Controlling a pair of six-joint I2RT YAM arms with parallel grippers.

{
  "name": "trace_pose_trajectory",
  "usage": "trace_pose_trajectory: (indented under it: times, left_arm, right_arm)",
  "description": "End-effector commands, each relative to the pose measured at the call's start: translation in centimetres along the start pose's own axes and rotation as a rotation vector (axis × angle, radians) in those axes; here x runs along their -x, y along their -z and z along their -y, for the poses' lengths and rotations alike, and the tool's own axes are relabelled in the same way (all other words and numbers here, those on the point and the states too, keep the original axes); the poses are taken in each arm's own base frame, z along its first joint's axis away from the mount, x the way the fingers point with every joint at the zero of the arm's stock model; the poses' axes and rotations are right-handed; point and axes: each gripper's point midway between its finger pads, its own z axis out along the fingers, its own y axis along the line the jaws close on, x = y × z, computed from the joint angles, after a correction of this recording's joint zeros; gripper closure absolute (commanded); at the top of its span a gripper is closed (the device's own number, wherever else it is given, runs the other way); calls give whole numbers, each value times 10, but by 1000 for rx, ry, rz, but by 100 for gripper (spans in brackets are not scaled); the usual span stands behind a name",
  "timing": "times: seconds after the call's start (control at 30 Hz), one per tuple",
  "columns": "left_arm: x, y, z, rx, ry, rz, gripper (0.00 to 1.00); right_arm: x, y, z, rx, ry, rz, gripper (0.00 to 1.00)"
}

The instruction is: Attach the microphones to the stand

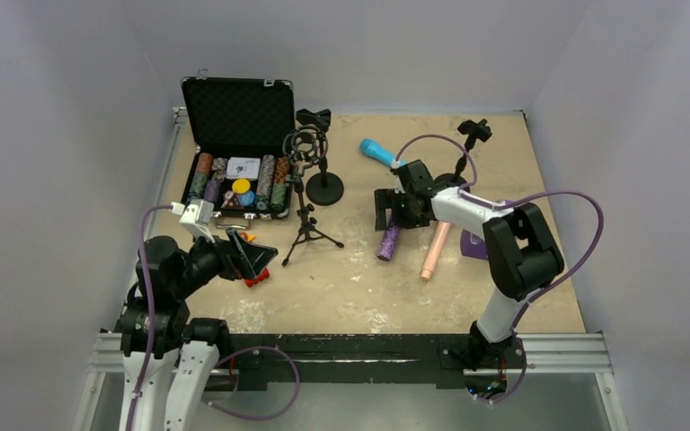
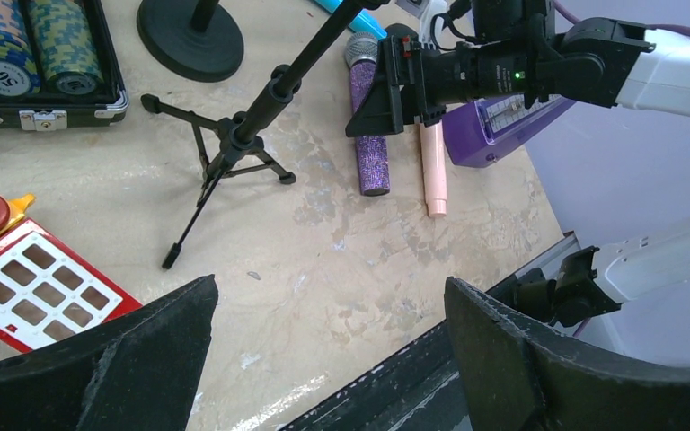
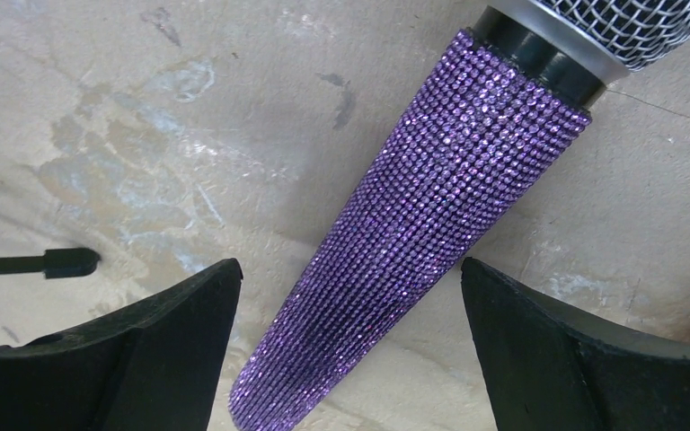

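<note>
The right gripper (image 3: 349, 301) hangs low over the purple microphone (image 3: 413, 242) with its jaws spread wide, gripping nothing. In the right wrist view the glittery handle runs up between the two fingers (image 3: 135, 350), tail at 7 o'clock and silver mesh head at 1 o'clock. It sits nearer the left finger at the tail and touches neither. The microphone lies flat on the table (image 1: 359, 287).

In the top view it lies right of the table's middle, at about 4 o'clock from the tripod stand (image 1: 305, 215), with the gripper covering its head end. The pink microphone (image 1: 435, 251) lies just beside it at 3 o'clock, roughly parallel, with a gap between them in the left wrist view. The blue microphone (image 1: 379, 152) lies apart, at about 11 o'clock from the right gripper, toward the far edge. A round-base stand (image 1: 323, 184) stands at 12 o'clock from the tripod.

The left gripper (image 1: 256, 260) is over the near left of the table — jaws also wide apart, nothing between them — above a red card (image 2: 40, 287). An open case of poker chips (image 1: 238, 171) sits at its 12 o'clock.
</note>
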Motion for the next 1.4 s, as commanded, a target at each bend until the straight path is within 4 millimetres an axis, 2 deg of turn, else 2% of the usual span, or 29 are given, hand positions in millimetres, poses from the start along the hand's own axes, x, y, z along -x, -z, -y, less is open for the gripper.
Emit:
trace_pose_trajectory:
  times: [0.0, 0.17, 0.33, 0.53, 0.67, 0.77, 0.93, 1.13, 1.37]
  left_arm:
    - [2, 4, 1, 6, -10, 22, 0]
    - [1, 5, 1, 6, -8, 23, 1]
    - [0, 6, 3, 0, -5, 21, 0]
    - [-2, 8, 3, -4, 3, 24, 0]
    - [-2, 8, 8, -27, 4, 25, 0]
    - [2, 9, 17, -71, 3, 36, 0]
    - [11, 14, 38, -165, 1, 59, 1]
    - [21, 26, 69, -292, -21, 78, 1]
    - [30, 39, 92, -367, -25, 95, 1]
  right_arm:
    - [7, -2, 3, -54, -8, 8, 5]
    - [-3, -9, 9, -80, -9, -26, 15]
    - [-21, -20, 13, -88, -9, -93, 25]
    - [-33, -19, 5, -18, 18, -131, 58]
    - [-28, -1, -12, 75, 54, -100, 77]
    - [-21, 19, -27, 164, 96, -55, 86]
    - [-20, 49, -46, 286, 168, -12, 91]
    - [-19, 75, -59, 402, 238, 13, 97]
    - [-17, 105, -69, 535, 305, 51, 100]
